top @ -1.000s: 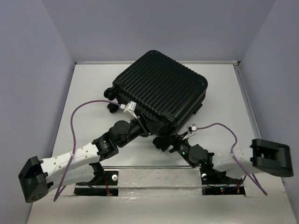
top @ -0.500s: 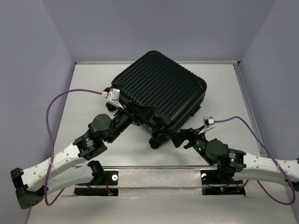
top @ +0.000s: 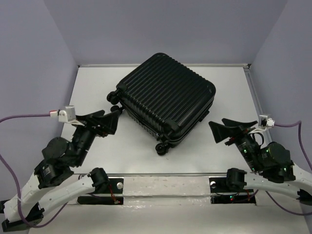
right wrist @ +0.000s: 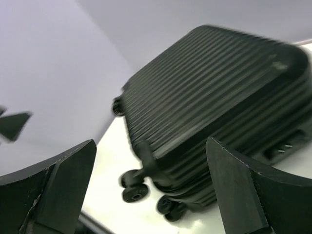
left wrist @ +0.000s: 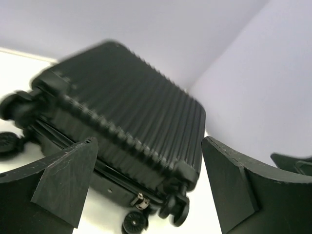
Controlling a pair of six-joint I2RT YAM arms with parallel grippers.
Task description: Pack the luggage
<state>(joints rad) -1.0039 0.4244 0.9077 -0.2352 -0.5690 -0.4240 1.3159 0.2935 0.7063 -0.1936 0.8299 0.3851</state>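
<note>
The big black luggage (top: 165,105) is lying flat on the white table (top: 97,83), near the back and about in the middle. It is sitting at a slant, with one corner pointing at the back wall. Its lid is looking shut, and the bumpy lines on its shell are facing up. Its little wheels (top: 160,146) are sticking out along the side that is facing the left arm and the front.

The left gripper (top: 113,120) is hanging near the left corner of the luggage, pointing at it. Its two fingers (left wrist: 68,175) are standing wide apart and are holding nothing. From its own camera the luggage is showing in the gap between them, a bit blurry.

The right gripper (top: 214,132) is hanging on the other side, a little way off from the luggage. Its fingers (right wrist: 239,185) are spread wide too, and nothing is sitting between them. It is pointing at the luggage as well.

A purple cable (top: 29,117) is trailing from the left arm.
</note>
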